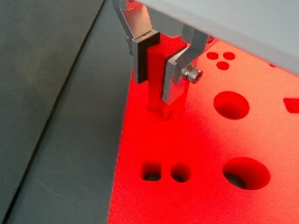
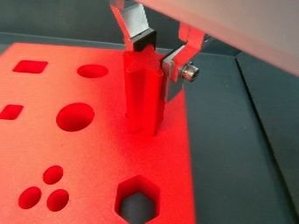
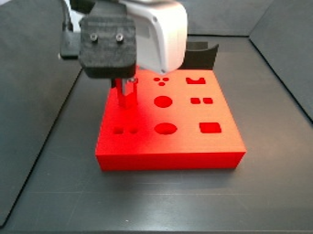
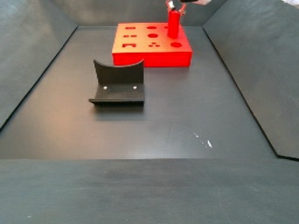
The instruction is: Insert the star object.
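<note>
The gripper (image 2: 156,54) sits near the top middle in both wrist views, pinching the star object (image 2: 142,96) between its fingers (image 2: 177,66). The red peg stands upright, its lower end touching the red block (image 2: 70,166). In a side view, the fixture (image 4: 117,84) stands left of middle, well apart.

claw (image 4: 174,7) top edge | star object (image 4: 174,28) upright on red block (image 4: 146,48) | fixture (image 4: 118,84) mid-floor

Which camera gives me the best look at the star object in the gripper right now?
A wrist view: the star object shows lengthwise, held upright in the gripper over the red block. In both side views it is a small red sliver.
</note>
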You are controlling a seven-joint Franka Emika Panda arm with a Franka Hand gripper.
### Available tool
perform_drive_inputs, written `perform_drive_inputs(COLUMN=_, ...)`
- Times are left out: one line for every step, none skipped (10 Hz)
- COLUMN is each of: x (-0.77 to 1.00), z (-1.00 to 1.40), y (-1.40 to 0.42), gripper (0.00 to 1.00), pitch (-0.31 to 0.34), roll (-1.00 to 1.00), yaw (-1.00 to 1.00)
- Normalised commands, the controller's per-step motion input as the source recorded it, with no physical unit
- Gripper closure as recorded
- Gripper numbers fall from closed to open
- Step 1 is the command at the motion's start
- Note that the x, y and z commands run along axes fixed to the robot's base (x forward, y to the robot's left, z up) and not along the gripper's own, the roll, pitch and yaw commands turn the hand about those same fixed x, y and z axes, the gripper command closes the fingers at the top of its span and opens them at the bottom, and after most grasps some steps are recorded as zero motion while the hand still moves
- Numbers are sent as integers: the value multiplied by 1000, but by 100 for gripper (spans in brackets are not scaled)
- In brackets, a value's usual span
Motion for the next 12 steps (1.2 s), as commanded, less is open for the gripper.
perform_drive_inputs(x=26, z=-1000, y=-194, gripper=100, pitch=-107, roll=69, yaw=-74)
perform_drive_inputs(x=29, z=-1000, y=-191, gripper=100, pitch=-107, roll=73, yaw=-83)
perform_drive_inputs(x=20, z=-746, y=-120, gripper=100, pitch=-124, roll=244, yaw=0)
perform_drive_inputs(x=0, z=-677, y=-171, gripper=100, pitch=-143, roll=299, yaw=0)
perform_drive_inputs(x=-6, z=-789, y=-151, gripper=100, pitch=-167, roll=191, yaw=0)
perform_drive_inputs(x=-11, z=-863, y=-197, gripper=100, pitch=-189, roll=113, yaw=0)
perform_drive_inputs(x=0, z=-966, y=-166, gripper=100, pitch=-160, roll=21, yaw=0)
perform_drive_inputs(x=-9, z=-1000, y=-117, gripper=100, pitch=-126, roll=39, yaw=0)
perform_drive_inputs(x=-17, z=-1000, y=-151, gripper=100, pitch=-123, roll=56, yaw=0)
perform_drive_inputs(x=0, z=-920, y=-51, gripper=100, pitch=-141, roll=121, yaw=0)
perform_drive_inputs(x=0, z=-811, y=0, gripper=100, pitch=-133, roll=191, yaw=0)
perform_drive_inputs(x=0, z=-514, y=0, gripper=100, pitch=-56, roll=71, yaw=0)
